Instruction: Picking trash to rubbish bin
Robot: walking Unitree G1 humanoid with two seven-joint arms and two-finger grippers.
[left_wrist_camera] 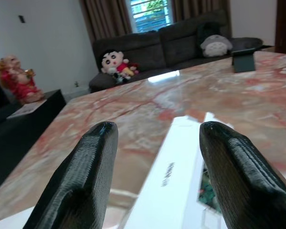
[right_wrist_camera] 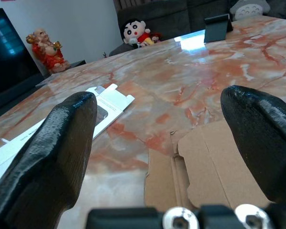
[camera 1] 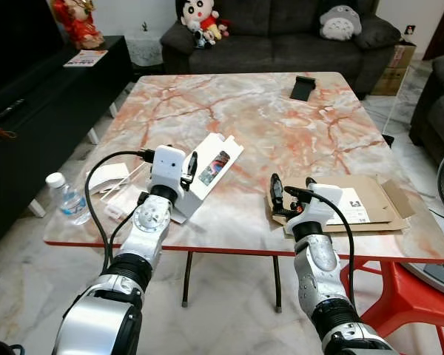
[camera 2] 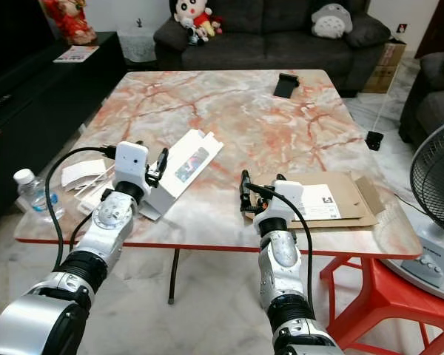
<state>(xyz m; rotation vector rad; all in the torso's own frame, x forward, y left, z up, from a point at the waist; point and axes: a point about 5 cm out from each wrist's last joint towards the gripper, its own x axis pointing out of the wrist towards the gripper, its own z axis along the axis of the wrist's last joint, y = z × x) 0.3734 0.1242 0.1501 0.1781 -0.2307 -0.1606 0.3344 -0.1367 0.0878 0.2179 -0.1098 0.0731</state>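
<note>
My left gripper [camera 1: 186, 171] spreads wide over the white box [camera 1: 207, 174], fingers straddling it; my right gripper [camera 1: 291, 191] gapes too, flattened cardboard [camera 1: 370, 200] directly ahead of it.

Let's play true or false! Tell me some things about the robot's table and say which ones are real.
1. The white box lies by the left gripper. True.
2. The right gripper holds a bottle. False: it is open, over the flat cardboard.
3. The bottle stands at the table's left edge. True.
4. The cardboard is folded into a closed box. False: it lies flat.
5. The left gripper is open. True.
</note>
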